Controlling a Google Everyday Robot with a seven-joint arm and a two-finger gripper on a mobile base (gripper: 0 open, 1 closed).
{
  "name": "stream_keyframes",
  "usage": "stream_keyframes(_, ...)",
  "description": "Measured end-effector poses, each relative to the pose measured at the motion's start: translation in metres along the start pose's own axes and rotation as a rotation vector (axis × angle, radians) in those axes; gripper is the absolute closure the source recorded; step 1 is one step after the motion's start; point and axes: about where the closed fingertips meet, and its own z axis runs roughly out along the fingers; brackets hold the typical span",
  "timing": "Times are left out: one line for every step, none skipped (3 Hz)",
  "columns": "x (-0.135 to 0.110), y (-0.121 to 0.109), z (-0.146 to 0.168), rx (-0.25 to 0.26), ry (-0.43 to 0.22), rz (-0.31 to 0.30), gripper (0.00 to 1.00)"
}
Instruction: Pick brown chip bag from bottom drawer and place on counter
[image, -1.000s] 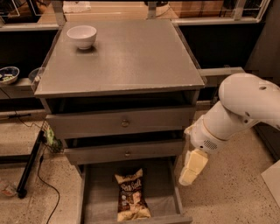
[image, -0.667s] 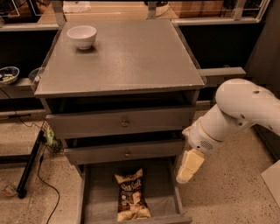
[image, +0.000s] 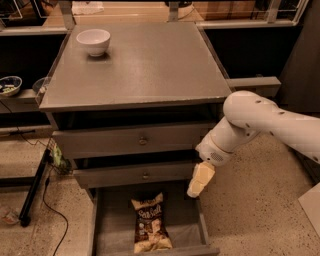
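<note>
In the camera view, the cream gripper (image: 195, 188) hangs tip-down from the white arm (image: 250, 120), over the right wall of the open grey wooden bottom drawer (image: 202, 225). Whether it is open or closed cannot be told. The crinkly dark brown chip bag (image: 150, 222) lies flat inside the drawer, left of the gripper and apart from it. A white bowl (image: 93, 41) stands on the grey worktop (image: 145, 70).

The smooth plastic gripper (image: 196, 184) hangs above one side wall of the matt wooden bottom drawer (image: 202, 224).

speckled beige floor (image: 260, 210), a narrow grey side shelf (image: 252, 82) at right, dark shelving (image: 25, 55) behind.
</note>
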Motion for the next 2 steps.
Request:
stream_keyframes(0.001,0.001,0.003,-0.005,-0.004,-0.002,0.00)
stream_keyframes(0.004,0.005,0.015,-0.022,-0.021,-0.010,0.00)
